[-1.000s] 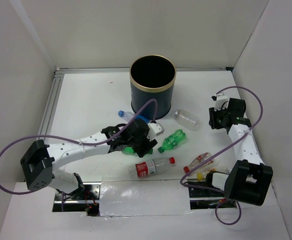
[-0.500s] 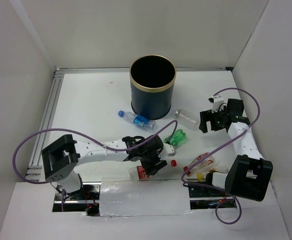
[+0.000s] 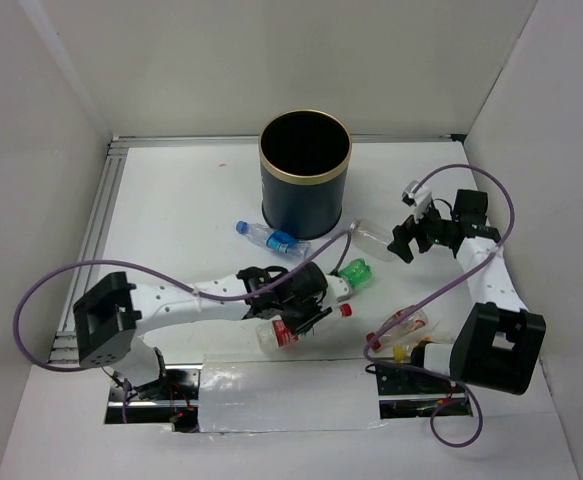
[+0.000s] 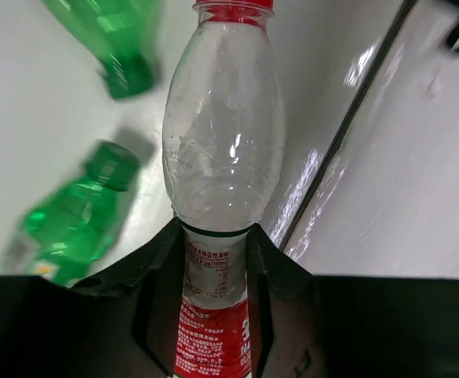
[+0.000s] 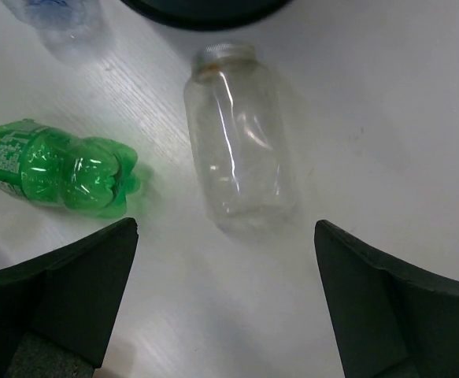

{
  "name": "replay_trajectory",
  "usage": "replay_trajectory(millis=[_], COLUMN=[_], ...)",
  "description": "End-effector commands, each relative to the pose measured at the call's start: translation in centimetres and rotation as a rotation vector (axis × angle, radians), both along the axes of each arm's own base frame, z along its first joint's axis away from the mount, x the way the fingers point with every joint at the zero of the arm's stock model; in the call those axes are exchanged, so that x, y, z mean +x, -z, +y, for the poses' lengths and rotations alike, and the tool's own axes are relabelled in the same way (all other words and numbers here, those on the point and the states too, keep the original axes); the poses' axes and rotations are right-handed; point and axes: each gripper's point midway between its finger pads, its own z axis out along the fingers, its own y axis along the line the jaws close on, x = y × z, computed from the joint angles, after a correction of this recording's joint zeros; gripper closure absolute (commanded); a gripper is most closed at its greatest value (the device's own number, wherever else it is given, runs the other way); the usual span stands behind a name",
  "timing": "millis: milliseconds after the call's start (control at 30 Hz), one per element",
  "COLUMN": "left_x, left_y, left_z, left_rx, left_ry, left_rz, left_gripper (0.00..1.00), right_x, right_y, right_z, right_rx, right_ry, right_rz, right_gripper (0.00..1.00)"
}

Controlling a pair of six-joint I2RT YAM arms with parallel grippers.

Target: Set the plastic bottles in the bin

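Observation:
The dark bin (image 3: 306,190) with its tan rim stands at the back centre. My left gripper (image 3: 299,308) is shut on a clear bottle with a red cap and red label (image 4: 221,142), both jaws pressing its labelled waist (image 4: 213,260). Two green bottles (image 4: 79,213) (image 4: 111,39) lie to its left in the left wrist view; one green bottle (image 3: 354,272) shows from above. My right gripper (image 3: 407,240) is open (image 5: 223,236), hovering just short of a plain clear bottle (image 5: 241,134) (image 3: 371,238) lying beside the bin. A blue-capped bottle (image 3: 266,237) lies in front of the bin.
Two small bottles, one with red parts and one with yellow, lie near the right arm's base. A taped strip (image 3: 291,395) runs along the table's near edge. White walls close in on the left, back and right. A purple cable loops off each arm.
My left gripper has closed on the red-labelled bottle and the bottle has turned slightly. My right gripper has opened wide and moved left toward the plain clear bottle.

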Motion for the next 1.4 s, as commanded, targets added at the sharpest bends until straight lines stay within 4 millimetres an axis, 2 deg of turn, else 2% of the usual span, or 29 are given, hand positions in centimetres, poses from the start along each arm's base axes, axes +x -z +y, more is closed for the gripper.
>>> replay_trajectory(millis=[0, 33, 100, 133, 200, 233, 300, 333, 367, 400, 433, 467, 500, 600, 633, 667, 700, 733, 833, 867, 967, 1000, 1033, 1100, 1200, 1233, 1267, 1333, 1367], left_x=[3.0, 5.0, 7.4, 9.8, 12.8, 15.3, 17.8, 19.8, 21.0, 21.7, 23.5, 24.6, 25.4, 29.2, 30.2, 30.9, 32.8, 33.7, 35.9, 36.6, 38.0, 38.0, 37.9, 37.8, 36.6, 35.2, 34.2, 32.2, 29.7], left_y=[-10.7, -14.2, -18.4, -21.4, -24.5, -27.9, -30.9, -32.4, -35.7, -37.1, -37.1, -39.5, -40.8, -41.5, -41.8, -41.2, -40.0, -39.3, -36.7, -34.9, -32.1, -31.1, -31.1, -30.3, -31.4, -33.1, -33.5, -34.8, -35.5], left_z=[-1.3, -1.2, 0.3, 1.5, 3.6, 5.3, 6.4, 7.9, 8.1, 7.8, 7.4, 7.8, 7.4, 6.6, 6.5, 5.9, 5.6, 5.6, 5.4, 4.9, 4.7, 4.8, 4.6, 4.5, 5.4, 5.4, 5.4, 6.1, 6.9], left_rx=[-0.179, -0.233, -0.282, -0.325, -0.372, -0.441, -0.521, -0.553, -0.648, -0.702, -0.727, -0.785, -0.838, -0.919, -0.946, -0.961, -0.949, -0.934, -0.914, -0.896, -0.853, -0.828, -0.830, -0.807, -0.788, -0.801, -0.787, -0.764, -0.762], left_ry=[-0.040, -0.084, -0.137, -0.204, -0.296, -0.367, -0.422, -0.492, -0.521, -0.505, -0.542, -0.564, -0.556, -0.616, -0.630, -0.649, -0.677, -0.704, -0.770, -0.780, -0.802, -0.808, -0.798, -0.788, -0.757, -0.729, -0.715, -0.663, -0.635], left_rz=[-0.207, -0.262, -0.343, -0.397, -0.471, -0.538, -0.583, -0.615, -0.671, -0.677, -0.664, -0.696, -0.707, -0.684, -0.686, -0.650, -0.639, -0.643, -0.599, -0.575, -0.540, -0.522, -0.517, -0.508, -0.554, -0.582, -0.598, -0.657, -0.677], left_gripper=[1.00, 1.00, 1.00, 1.00, 1.00, 1.00, 1.00, 1.00, 1.00, 1.00, 1.00, 1.00, 1.00, 1.00, 0.95, 0.94, 0.93, 0.93, 0.78, 0.74, 0.46, 0.30, 0.21, 0.08, 0.00, 0.00, 0.00, 0.00, 0.00], right_x=[1.9, 2.7, 4.0, 4.4, 5.3, 5.9, 5.9, 6.0, 6.0, 5.8, 5.5, 5.8, 5.3, 5.6, 5.8, 5.8, 6.0, 5.9, 7.2, 7.4, 7.9, 8.0, 7.8, 7.9, 8.1, 8.0, 8.0, 8.1, 7.2], right_y=[-3.2, -2.6, -2.8, -1.5, -1.1, -0.6, -0.2, 0.0, 0.3, 0.6, 1.3, 1.2, 1.5, 2.1, 2.2, 2.5, 2.9, 3.7, 4.4, 4.4, 5.5, 6.1, 7.0, 7.6, 9.0, 9.8, 9.8, 9.2, 9.2], right_z=[2.2, 2.1, 1.9, 1.8, 1.5, 1.4, 1.5, 1.5, 2.0, 2.0, 2.3, 2.8, 3.2, 4.1, 4.3, 4.2, 4.7, 4.8, 4.6, 4.8, 4.9, 4.7, 4.9, 4.9, 5.0, 5.0, 5.0, 5.3, 5.5], right_rx=[0.026, 0.037, 0.040, 0.054, 0.053, 0.058, 0.078, 0.078, 0.082, 0.086, 0.071, 0.058, 0.051, 0.003, -0.013, -0.036, -0.045, -0.046, -0.113, -0.118, -0.173, -0.198, -0.210, -0.224, -0.245, -0.243, -0.242, -0.226, -0.210], right_ry=[-0.254, -0.268, -0.280, -0.284, -0.294, -0.298, -0.308, -0.313, -0.326, -0.326, -0.330, -0.346, -0.352, -0.377, -0.375, -0.373, -0.375, -0.360, -0.329, -0.307, -0.283, -0.276, -0.274, -0.265, -0.245, -0.247, -0.248, -0.258, -0.270], right_rz=[-0.206, -0.199, -0.205, -0.162, -0.147, -0.130, -0.097, -0.092, -0.083, -0.074, -0.061, -0.071, -0.064, -0.069, -0.066, -0.058, -0.049, -0.012, -0.011, 0.000, 0.020, 0.034, 0.062, 0.084, 0.124, 0.144, 0.155, 0.158, 0.196], right_gripper=[0.00, 0.00, 0.00, 0.00, 0.00, 0.00, 0.00, 0.00, 0.01, 0.01, 0.01, 0.01, 0.01, 0.01, 0.01, 0.01, 0.01, 0.01, 0.01, 0.01, 0.01, 0.01, 0.01, 0.01, 0.05, 0.07, 0.10, 0.26, 0.36])
